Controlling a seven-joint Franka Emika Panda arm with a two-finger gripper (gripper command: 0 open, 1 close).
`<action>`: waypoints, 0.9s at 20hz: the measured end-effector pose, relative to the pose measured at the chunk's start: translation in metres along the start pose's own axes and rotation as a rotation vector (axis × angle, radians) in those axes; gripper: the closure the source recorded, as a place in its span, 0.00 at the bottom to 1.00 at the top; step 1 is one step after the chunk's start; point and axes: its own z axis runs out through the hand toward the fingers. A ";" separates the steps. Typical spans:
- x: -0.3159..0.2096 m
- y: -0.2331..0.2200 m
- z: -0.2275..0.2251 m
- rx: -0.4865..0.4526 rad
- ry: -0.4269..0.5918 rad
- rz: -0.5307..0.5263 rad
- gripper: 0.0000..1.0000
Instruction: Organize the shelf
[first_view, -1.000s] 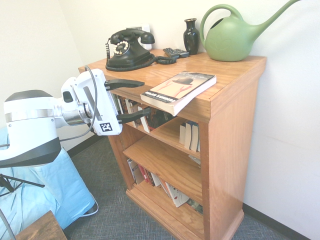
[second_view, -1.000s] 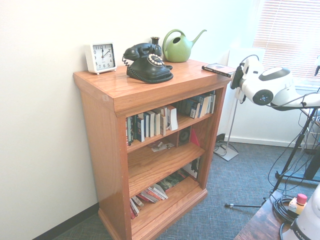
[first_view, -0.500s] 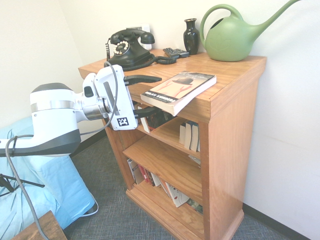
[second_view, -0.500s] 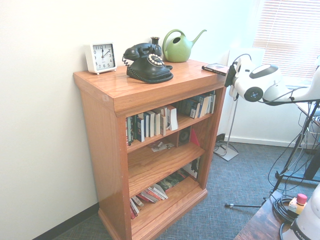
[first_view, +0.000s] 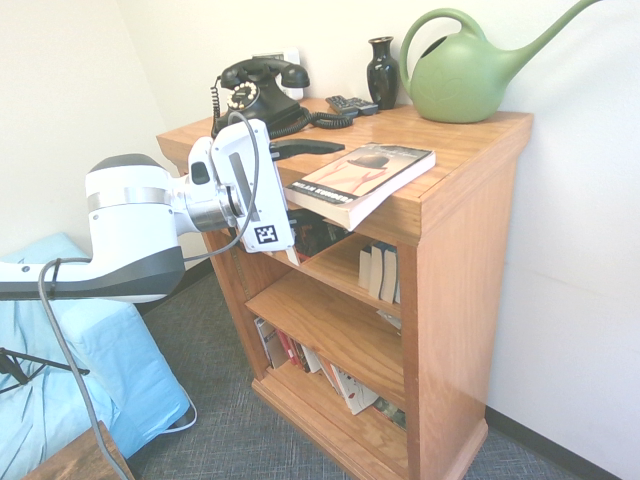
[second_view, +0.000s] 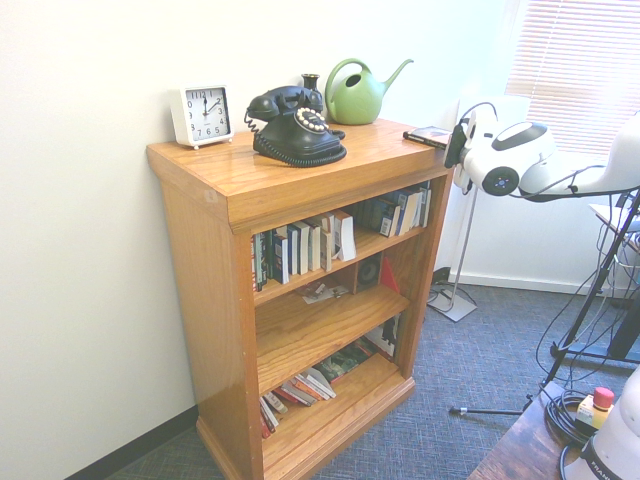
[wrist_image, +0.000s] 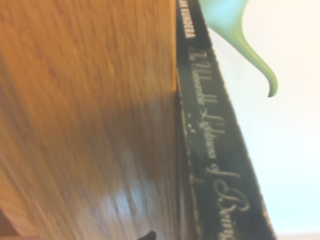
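The shelf (first_view: 460, 260) is an oak bookcase with a thick overhanging top. A paperback book (first_view: 365, 172) lies flat on that top, its corner jutting past the front edge. My gripper (first_view: 318, 185) is open at this front edge. Its upper finger (first_view: 305, 147) reaches over the top just beside the book, while the lower one is hidden under the overhang. From the other side, the gripper (second_view: 455, 140) sits against the book (second_view: 430, 134) at the shelf's (second_view: 220, 330) far corner. The wrist view shows the book's dark spine (wrist_image: 215, 150) against the wood (wrist_image: 90, 125).
On the top stand a black telephone (first_view: 255, 95), a remote (first_view: 350, 103), a black vase (first_view: 382, 70), a green watering can (first_view: 465, 75) and a white clock (second_view: 201, 113). Books (second_view: 300, 245) stand on the upper and bottom inner boards. A blue-covered object (first_view: 60, 370) lies under the arm.
The arm has moved in toward the shelf. Its open fingers now straddle the top's front edge next to the book, where before they hung short of it.
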 end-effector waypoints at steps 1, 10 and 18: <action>0.000 0.001 0.001 0.000 0.001 0.000 1.00; 0.001 -0.002 0.003 0.007 0.002 -0.003 1.00; -0.006 -0.003 0.004 0.013 -0.001 -0.004 1.00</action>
